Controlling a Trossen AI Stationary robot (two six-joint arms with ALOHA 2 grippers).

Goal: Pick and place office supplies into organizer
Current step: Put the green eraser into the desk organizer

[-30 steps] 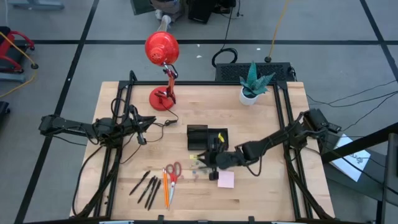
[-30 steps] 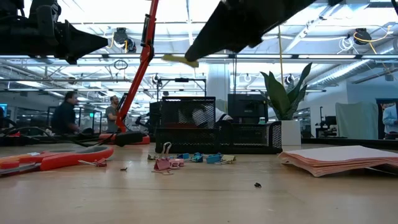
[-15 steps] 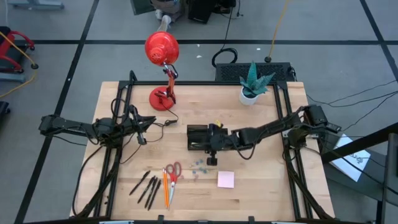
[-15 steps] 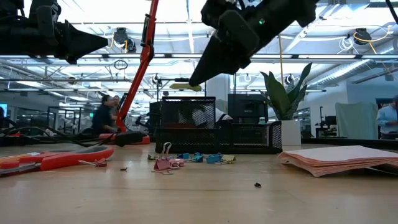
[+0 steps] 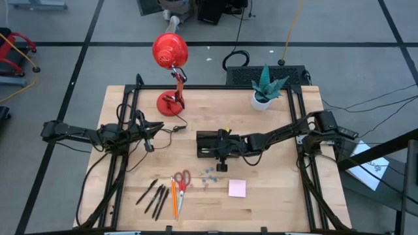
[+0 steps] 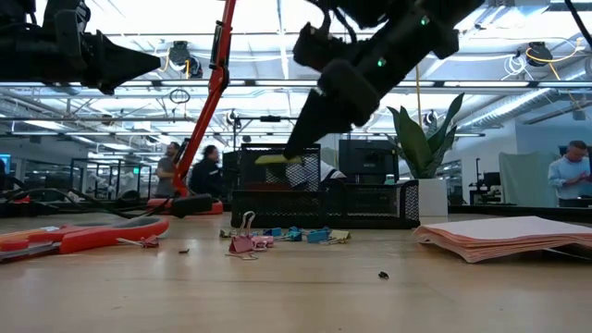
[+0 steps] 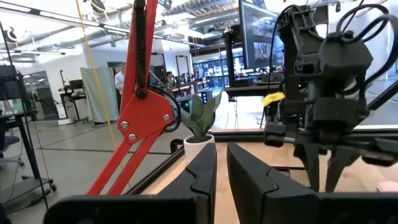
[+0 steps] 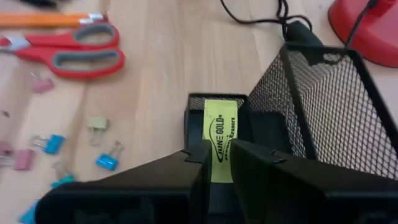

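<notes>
My right gripper [image 8: 219, 163] is shut on a small yellow eraser [image 8: 221, 134], the yellow piece, just above the black mesh organizer [image 5: 204, 137] at the table's middle. In the low view the eraser [image 6: 277, 159] hangs at the height of the organizer's top edge [image 6: 277, 146]. Red-handled scissors [image 5: 183, 179], orange pencils [image 5: 174, 200] and black pens [image 5: 154, 196] lie flat near the front edge. Small blue and pink clips [image 5: 209, 176] and a pink sticky pad [image 5: 237, 188] lie beside them. My left gripper [image 5: 154, 128] waits shut at the left, clear of the table. My right gripper pinches the eraser's two long sides [image 8: 212, 158] between its two fingers, at the end nearest the wrist. The fingers slant down from the table's right side and lie along the eraser, whose free end [image 8: 220, 107] sticks out past the fingertips. It hangs clear over the organizer.
A red desk lamp [image 5: 171, 59] stands at the far left with its cord [image 5: 176, 129] trailing toward the organizer. A potted plant [image 5: 266, 88] stands at the far right. Bare wood lies between the organizer and the supplies.
My right gripper has carried the eraser from above the clips toward the table's far edge and down, coming over the organizer. It has stayed shut on the eraser and has tipped a little further downward.
</notes>
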